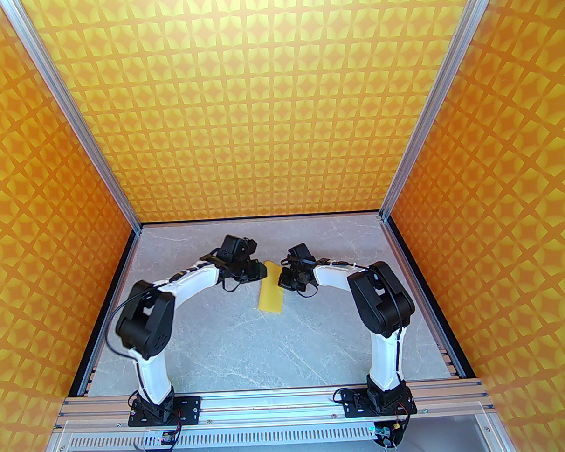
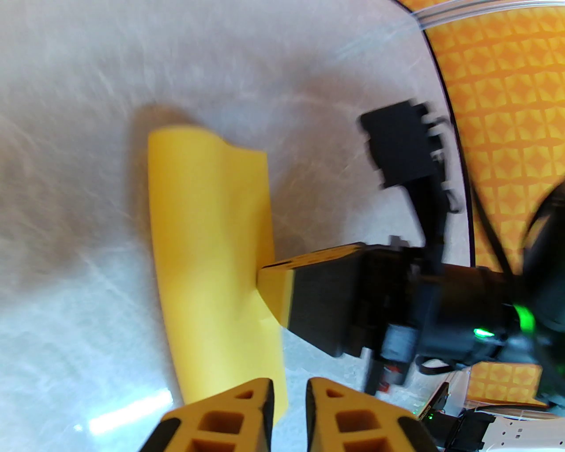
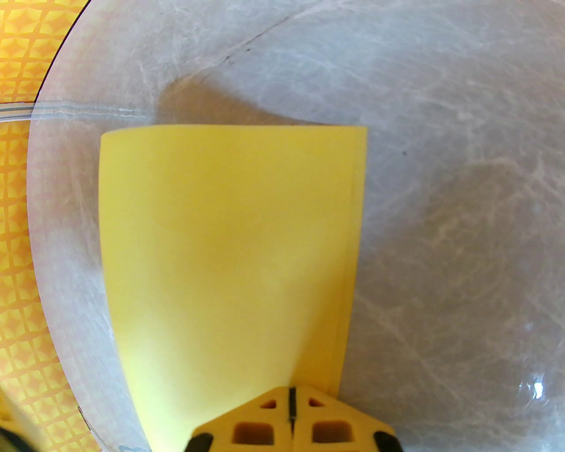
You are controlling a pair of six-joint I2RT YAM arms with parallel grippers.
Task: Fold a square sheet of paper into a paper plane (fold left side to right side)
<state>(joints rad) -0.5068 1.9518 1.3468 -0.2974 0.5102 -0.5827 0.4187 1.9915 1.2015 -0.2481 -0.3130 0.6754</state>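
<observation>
While the paper (image 3: 229, 247) lies doubled in the middle of the table (image 1: 222, 353), its free edges pinched in the closed right gripper (image 3: 291, 412), the left gripper (image 2: 289, 397), narrowly parted and apparently empty, should be swept along the puffy fold so a crease is set.

No text, label or number can be read; faint white print runs along a small black circuit board (image 2: 435, 404) but is too blurred to make out
</observation>
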